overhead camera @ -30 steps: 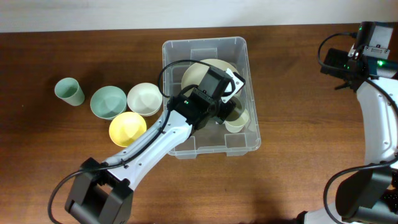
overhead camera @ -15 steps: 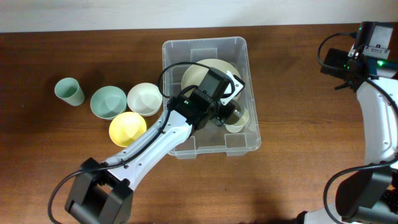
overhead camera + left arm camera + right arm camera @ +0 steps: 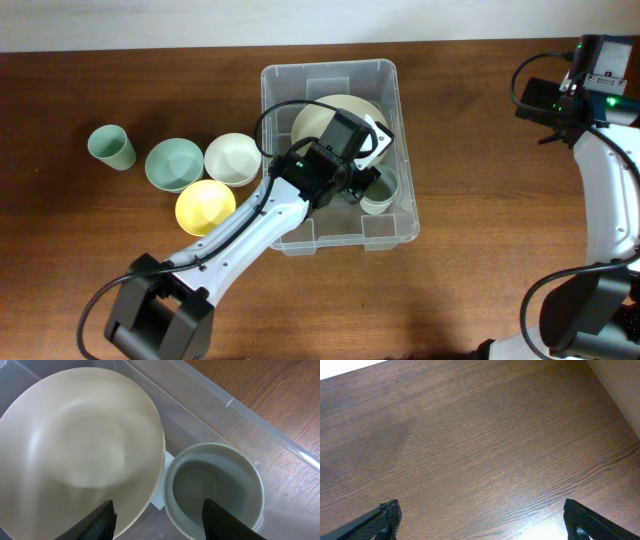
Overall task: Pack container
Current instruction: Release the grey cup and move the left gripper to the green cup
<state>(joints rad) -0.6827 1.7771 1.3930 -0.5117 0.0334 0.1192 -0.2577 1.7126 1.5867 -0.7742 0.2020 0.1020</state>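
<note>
Container (image 3: pixel 330 66): cream bowl (image 3: pixel 315 115), pale green cup (image 3: pixel 379 193) upright beside it. Left gripper (image 3: pixel 161 521) fingers parted above both, gripping nothing. Right gripper (image 3: pixel 480 522) fingers wide over table (image 3: pixel 480 435), empty.

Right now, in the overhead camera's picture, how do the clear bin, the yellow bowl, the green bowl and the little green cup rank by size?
Largest: clear bin.
Next: yellow bowl and green bowl look alike, so I won't rank them.
Smallest: green cup.
</note>
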